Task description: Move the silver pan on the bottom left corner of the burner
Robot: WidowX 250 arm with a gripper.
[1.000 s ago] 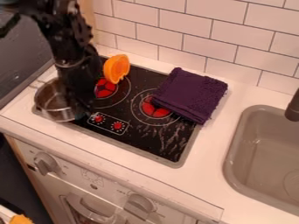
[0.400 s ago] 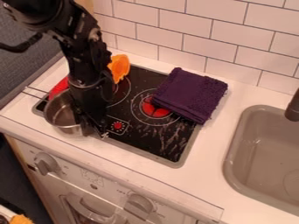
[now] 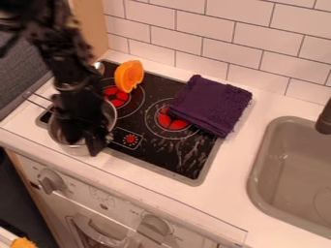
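The black gripper [image 3: 87, 143] hangs down over the silver pan [image 3: 61, 138], and its lower end overlaps the pan's inside and right front wall. Whether it holds the wall cannot be made out. The pan stands upright at the stove's bottom left corner, its thin wire handle pointing to the upper left. Much of the pan's inside is hidden behind the gripper. Under and beside it is the black stove top [image 3: 197, 157] with red burner marks.
An orange bowl-like object [image 3: 129, 76] stands tilted at the back of the stove. A folded purple cloth [image 3: 210, 104] covers the stove's right back corner. The grey sink [image 3: 288, 169] is at the right, and a tiled wall [image 3: 194, 29] runs behind.
The pan has shifted a little to the right and toward the front edge. The gripper first went right, then came back left over the pan.
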